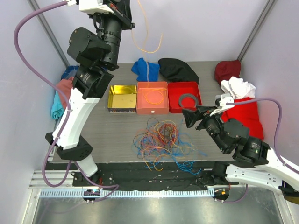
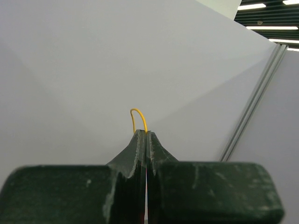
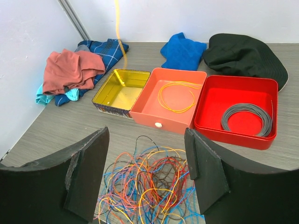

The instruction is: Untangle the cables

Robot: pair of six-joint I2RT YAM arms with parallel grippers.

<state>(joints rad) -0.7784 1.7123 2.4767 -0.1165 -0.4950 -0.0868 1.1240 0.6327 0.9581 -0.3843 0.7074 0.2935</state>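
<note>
A tangle of cables (image 1: 161, 140) in orange, yellow, blue, red and dark colours lies on the table's front middle, also in the right wrist view (image 3: 154, 182). My left gripper (image 1: 127, 18) is raised high at the back, shut (image 2: 146, 133) on a yellow cable (image 2: 138, 116). That cable hangs down in loops (image 1: 140, 37) over the orange box (image 1: 140, 106); its blurred strand shows in the right wrist view (image 3: 117, 23). A coiled yellow cable (image 1: 153, 96) lies in that box. My right gripper (image 1: 189, 116) is open and empty (image 3: 145, 135), just right of and above the tangle.
A yellow tin (image 1: 114, 97) stands left of the orange box, and a red box (image 1: 174, 105) holding a grey coiled ring (image 1: 188, 100) stands to the right. Clothes lie around: a blue cloth (image 1: 145, 69), a black hat (image 1: 177, 70), red and white cloths (image 1: 238, 87), and a pile at the left (image 1: 60, 93).
</note>
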